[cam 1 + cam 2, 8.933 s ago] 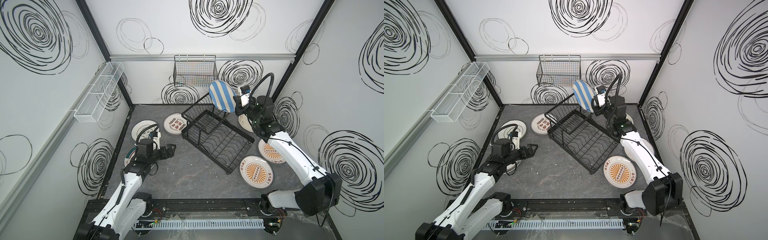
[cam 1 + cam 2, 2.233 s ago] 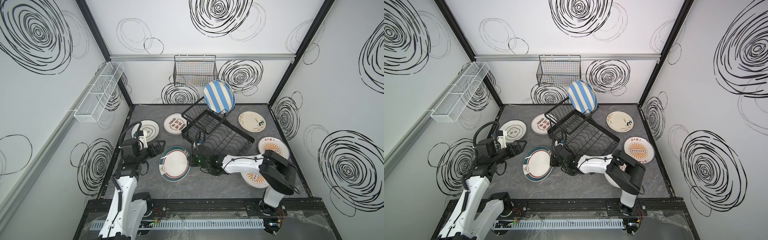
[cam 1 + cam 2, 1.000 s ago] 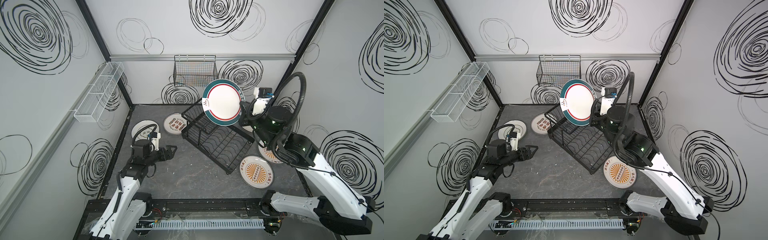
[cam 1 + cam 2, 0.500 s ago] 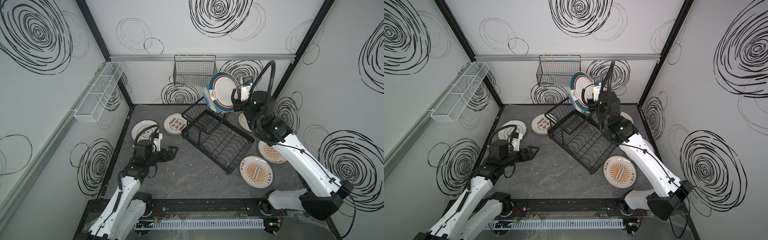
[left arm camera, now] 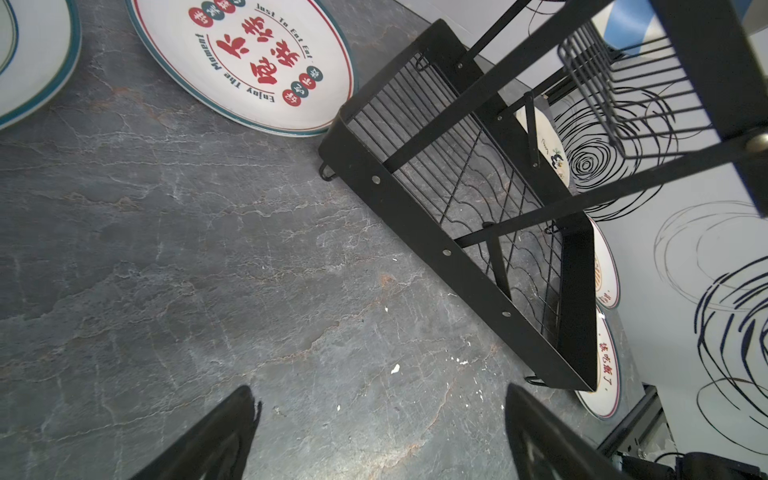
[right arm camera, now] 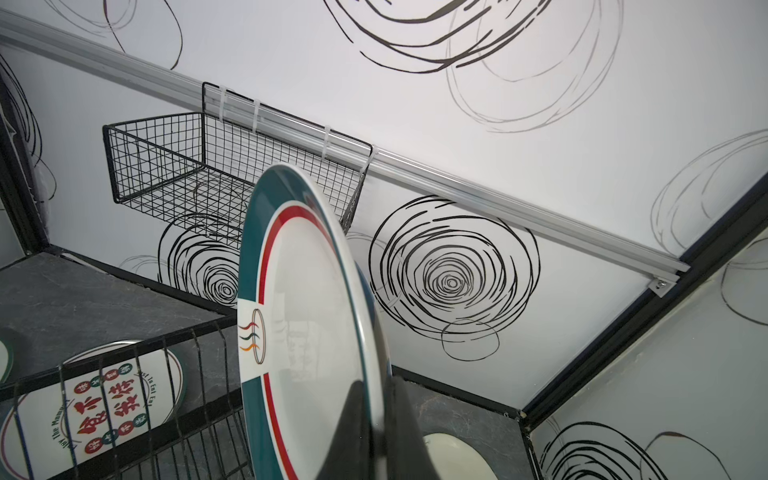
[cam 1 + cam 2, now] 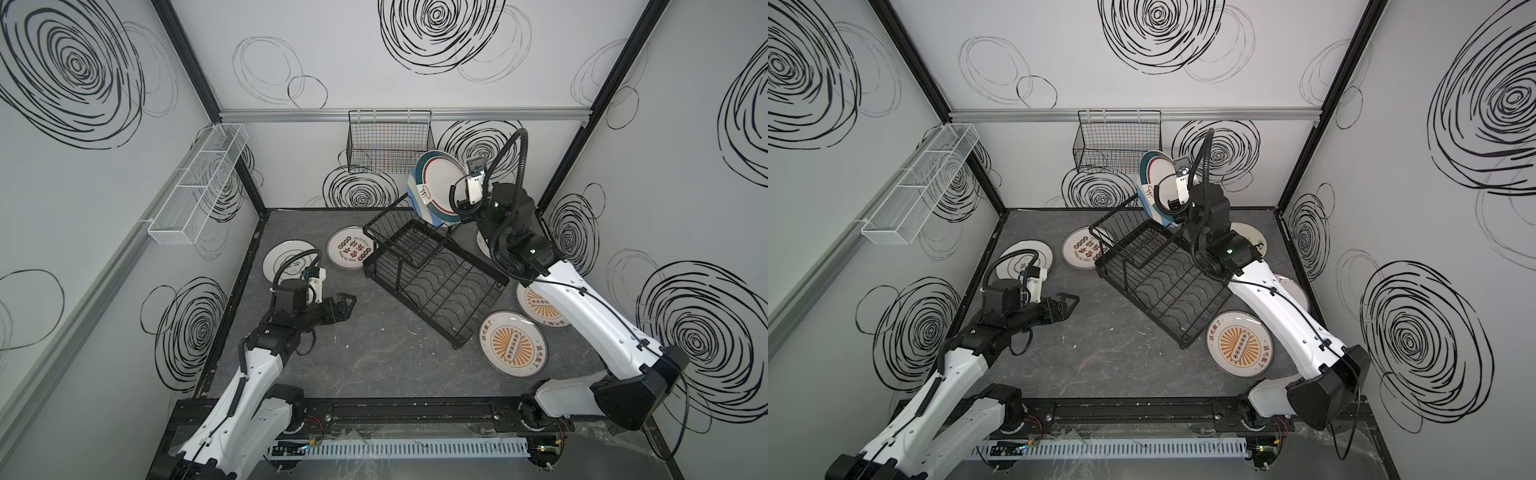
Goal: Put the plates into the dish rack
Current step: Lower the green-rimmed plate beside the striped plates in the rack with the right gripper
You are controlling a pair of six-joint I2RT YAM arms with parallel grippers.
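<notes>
Teal-rimmed plate (image 7: 440,187) stands upright over the rear end of the rack's (image 7: 432,274) upper shelf, just beside the striped plate (image 7: 412,194) already standing there. A second ago it hung higher, face to the camera. Now it is turned nearly edge-on and brought down toward the slots. Can't tell if its lower rim sits in a slot. Right hand (image 6: 380,399) is almost closed, pinching that plate's rim. My read: second plate about to be racked, release not done.

Left hand (image 5: 380,399) is wide open and empty, hovering over bare desk (image 7: 374,353) near the rack's side, barely shifted.

Flat on the desk, outside the rack:
- lettered plate (image 5: 266,62)
- white plate (image 7: 276,257), beside it
- floral plate (image 7: 1250,235), mostly behind the right arm
- sunburst plate (image 7: 512,344), and a second one (image 7: 534,305) partly under that arm

Writing: the lettered plate reads "Just To Eat Eat" and "Enjoy The Moment" around red Chinese characters. Sunburst rims carry red Chinese characters, too small to read. The held plate has a wavy-line emblem, no text visible.
</notes>
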